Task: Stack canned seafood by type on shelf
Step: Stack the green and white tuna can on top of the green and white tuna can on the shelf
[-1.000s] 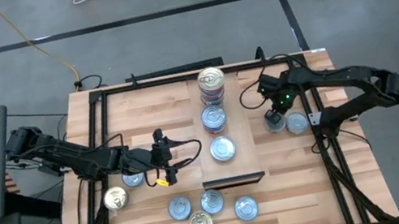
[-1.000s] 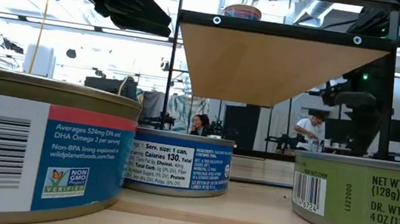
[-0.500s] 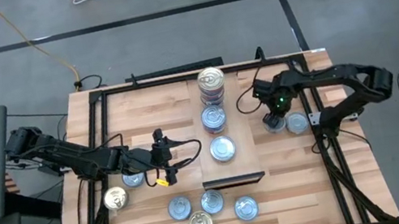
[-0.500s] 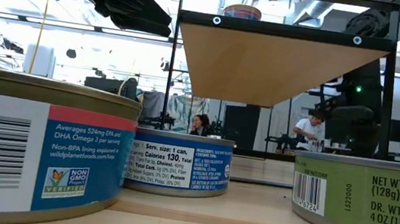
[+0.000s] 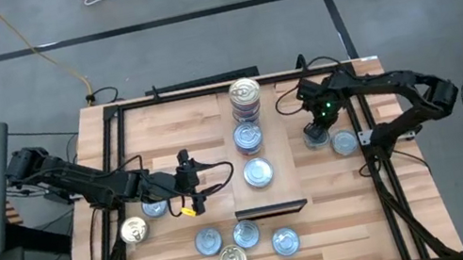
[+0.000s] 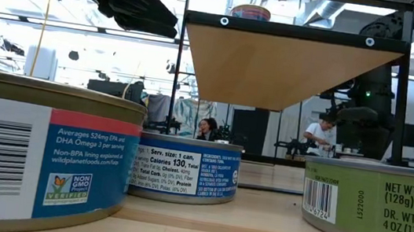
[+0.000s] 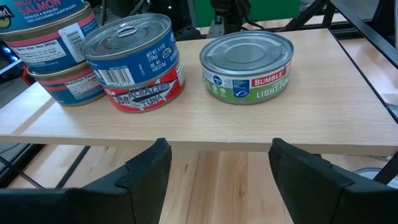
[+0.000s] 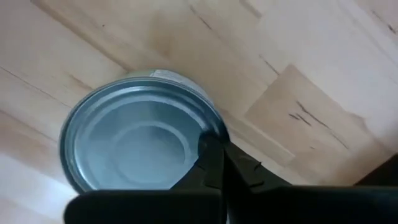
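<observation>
Round silver-topped tins [image 5: 251, 136] lined on light-wood shelf [image 5: 284, 178]; right gripper [image 8: 214, 163], jaws pressed together, over tabletop tin [image 8: 140, 140]; left gripper [image 7: 214, 165] spread.

tins [image 5: 252, 136] on shelf [image 5: 281, 183], more tins [image 5: 245, 235] before

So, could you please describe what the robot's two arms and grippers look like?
Both arms are dark, slender and jointed. The left gripper has two broad, flat black fingers; near its wrist sits a small yellow part, with thin dark cables looping beside it. The right gripper is also black, with a green light glowing on its wrist and a looping cable.
</observation>
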Available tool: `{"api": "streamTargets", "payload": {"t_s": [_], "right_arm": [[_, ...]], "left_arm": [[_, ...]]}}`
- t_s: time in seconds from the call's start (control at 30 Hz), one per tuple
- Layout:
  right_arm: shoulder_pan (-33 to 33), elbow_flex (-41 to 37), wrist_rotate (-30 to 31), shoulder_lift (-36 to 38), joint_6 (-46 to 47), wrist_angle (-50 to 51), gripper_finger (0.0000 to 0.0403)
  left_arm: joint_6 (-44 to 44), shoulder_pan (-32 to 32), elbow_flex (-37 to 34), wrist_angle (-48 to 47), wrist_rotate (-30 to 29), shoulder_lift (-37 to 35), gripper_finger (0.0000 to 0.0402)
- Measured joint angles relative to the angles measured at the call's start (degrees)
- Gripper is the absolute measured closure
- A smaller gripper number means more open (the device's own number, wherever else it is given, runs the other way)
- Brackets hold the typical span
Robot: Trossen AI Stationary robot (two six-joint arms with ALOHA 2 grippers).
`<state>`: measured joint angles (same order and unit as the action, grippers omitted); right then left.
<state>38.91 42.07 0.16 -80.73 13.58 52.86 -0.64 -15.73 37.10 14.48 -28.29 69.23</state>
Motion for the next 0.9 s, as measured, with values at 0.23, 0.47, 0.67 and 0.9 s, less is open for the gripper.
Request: {"api": "streamTargets", "payload": {"t_s": [0.23,0.47,0.67,0.9], "right_arm": [[-3.72,1.58,4.77,12.12,1.71,2.77,0.0376],[-14.55,-0.44,4.7,16.84,8.21,4.78,0.0373],[-26.22,-2.88,8.62,14.74,14.28,2.65,0.0377],[-31.79,-2.87,15.28,9.97,16.33,2.59,0.0377]], "left_arm": [[0.21,0.0,0.0,0.0,-0.04,0.0,0.0143],[0.26,0.0,0.0,0.0,-0.05,0.0,0.0143],[0.1,0.0,0.0,0.02,-0.07,0.0,0.0143],[-0.03,0.02,0.0,0.09,-0.09,0.0,0.0143]]}}
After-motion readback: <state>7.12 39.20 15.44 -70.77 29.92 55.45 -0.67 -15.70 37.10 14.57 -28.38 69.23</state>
